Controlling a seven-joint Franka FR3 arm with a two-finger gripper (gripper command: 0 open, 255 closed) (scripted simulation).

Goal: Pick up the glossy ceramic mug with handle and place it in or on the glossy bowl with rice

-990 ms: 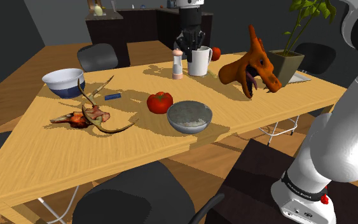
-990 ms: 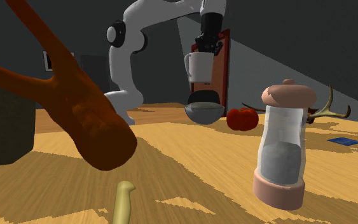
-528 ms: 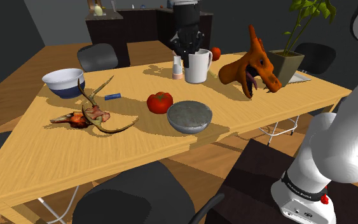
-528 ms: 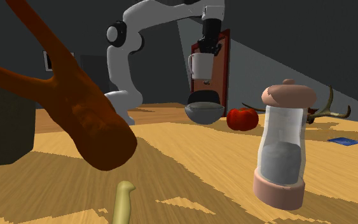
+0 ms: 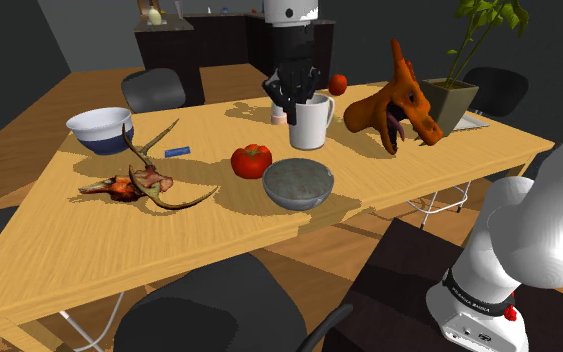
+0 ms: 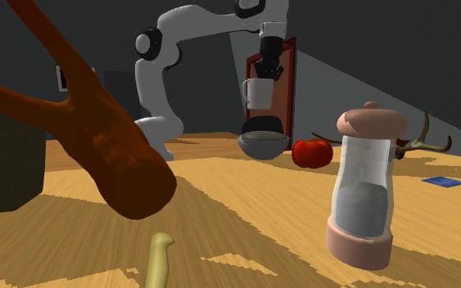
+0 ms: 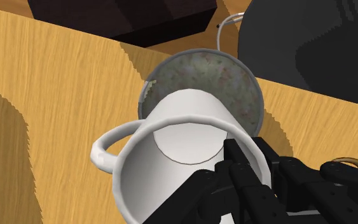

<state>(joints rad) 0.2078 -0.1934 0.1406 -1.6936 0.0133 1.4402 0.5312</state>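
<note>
A white mug (image 5: 311,122) with a handle hangs in the air, my black gripper (image 5: 294,88) shut on its rim. One finger (image 7: 236,158) reaches inside the mug (image 7: 171,159), and the handle points away from the gripper. The grey bowl of rice (image 5: 298,183) stands on the table near the front edge, just ahead of the mug. In the second exterior view the mug (image 6: 259,93) hangs above the bowl (image 6: 263,142), under the gripper (image 6: 269,72). In the wrist view the mug covers part of the bowl (image 7: 234,83).
A red tomato (image 5: 252,160) lies beside the rice bowl. Further along the wooden table (image 5: 89,250) are antlers with a skull (image 5: 144,180), a blue-and-white bowl (image 5: 99,130) and a blue card (image 5: 177,151). An orange creature figure (image 5: 399,100), a potted plant (image 5: 459,100) and a shaker (image 6: 366,188) stand behind.
The gripper has carried the mug away from the shaker at the table's back, toward the rice bowl. The grip on the rim is unchanged.
</note>
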